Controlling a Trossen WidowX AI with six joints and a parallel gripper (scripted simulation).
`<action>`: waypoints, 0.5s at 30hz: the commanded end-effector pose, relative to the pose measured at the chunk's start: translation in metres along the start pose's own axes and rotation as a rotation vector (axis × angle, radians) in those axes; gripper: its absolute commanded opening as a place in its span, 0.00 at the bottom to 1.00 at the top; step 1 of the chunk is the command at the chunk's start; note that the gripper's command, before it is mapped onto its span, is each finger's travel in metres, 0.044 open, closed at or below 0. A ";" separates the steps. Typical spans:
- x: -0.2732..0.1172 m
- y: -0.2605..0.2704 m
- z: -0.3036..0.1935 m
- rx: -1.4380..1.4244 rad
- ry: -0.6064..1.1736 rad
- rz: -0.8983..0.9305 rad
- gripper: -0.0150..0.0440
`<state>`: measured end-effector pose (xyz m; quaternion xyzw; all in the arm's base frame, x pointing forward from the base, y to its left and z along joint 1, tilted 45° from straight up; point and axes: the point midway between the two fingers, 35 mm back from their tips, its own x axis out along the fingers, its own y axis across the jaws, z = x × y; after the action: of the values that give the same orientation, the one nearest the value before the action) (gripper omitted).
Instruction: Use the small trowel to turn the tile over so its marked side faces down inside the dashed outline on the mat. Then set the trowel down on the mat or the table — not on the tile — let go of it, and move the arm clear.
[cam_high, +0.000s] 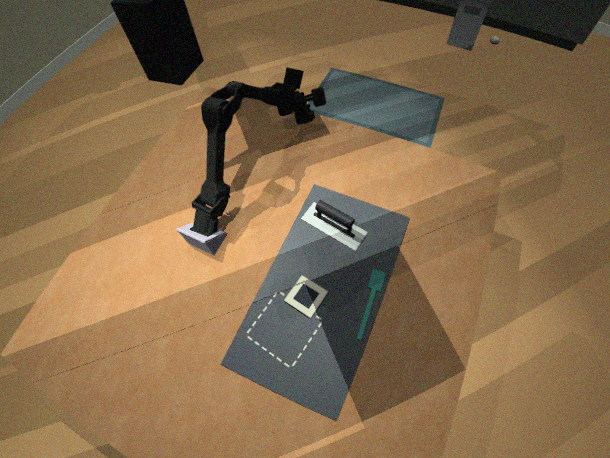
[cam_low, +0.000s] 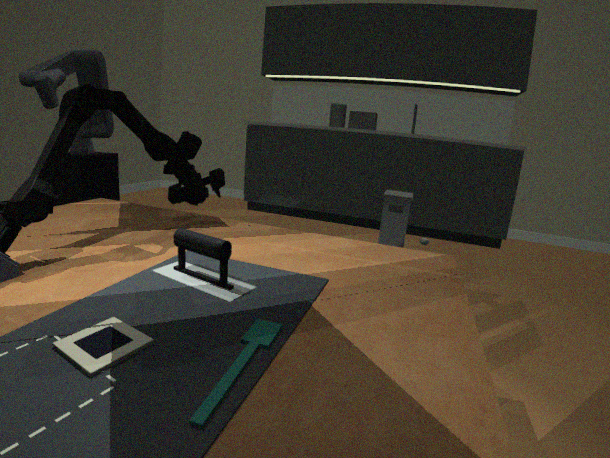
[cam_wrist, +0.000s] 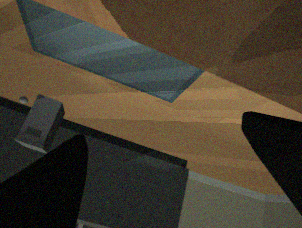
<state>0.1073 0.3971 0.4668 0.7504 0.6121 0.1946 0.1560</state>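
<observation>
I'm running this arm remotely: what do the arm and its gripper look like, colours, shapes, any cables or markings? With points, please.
The arm (cam_high: 215, 150) (cam_low: 52, 142) is black, with slim straight links and bulkier, rounded joints. The gripper (cam_high: 311, 106) (cam_low: 204, 186) (cam_wrist: 166, 131) is black too, its two fingers dark and tapering in the wrist view. No cables or markings show in this dim light.
</observation>
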 end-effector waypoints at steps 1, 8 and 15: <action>0.000 0.000 0.000 0.000 0.000 0.000 0.89; 0.000 0.000 0.000 0.000 0.000 0.000 0.58; 0.000 0.000 0.000 0.000 0.000 0.000 0.42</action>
<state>0.1073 0.3971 0.4668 0.7504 0.6121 0.1946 0.1560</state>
